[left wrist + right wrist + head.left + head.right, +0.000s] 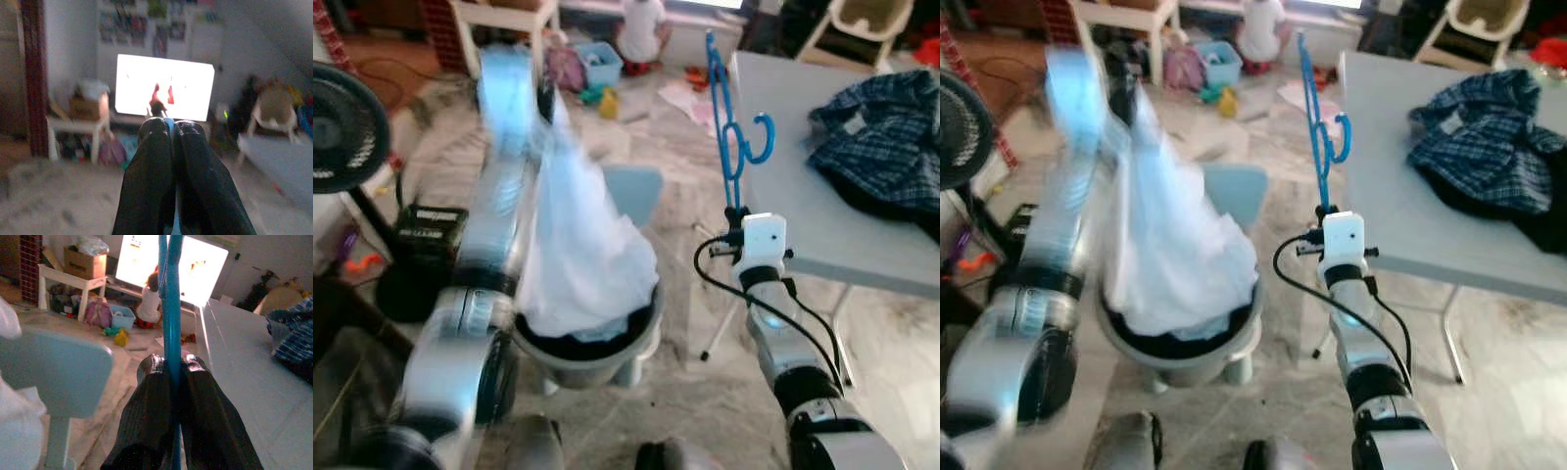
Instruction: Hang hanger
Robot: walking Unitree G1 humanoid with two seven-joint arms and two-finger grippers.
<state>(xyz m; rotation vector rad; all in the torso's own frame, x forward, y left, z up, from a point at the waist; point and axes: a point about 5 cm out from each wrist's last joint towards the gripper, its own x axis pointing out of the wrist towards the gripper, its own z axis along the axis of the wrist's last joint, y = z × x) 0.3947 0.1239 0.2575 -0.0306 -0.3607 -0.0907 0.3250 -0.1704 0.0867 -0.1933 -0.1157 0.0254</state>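
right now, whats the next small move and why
Probably bring the blue hanger, clamped upright in the right gripper, toward the white garment that the left gripper lifts from the basket, since garment and hanger are apart.

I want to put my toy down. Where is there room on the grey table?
The grey table is bare between its near-left edge and the plaid shirt. The right gripper holds the blue hanger at that edge, so it is crowded there.

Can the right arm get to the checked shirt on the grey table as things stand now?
Probably not yet: the right gripper is shut on the blue hanger, so its jaws are taken. The checked shirt lies farther across the grey table, with nothing between.
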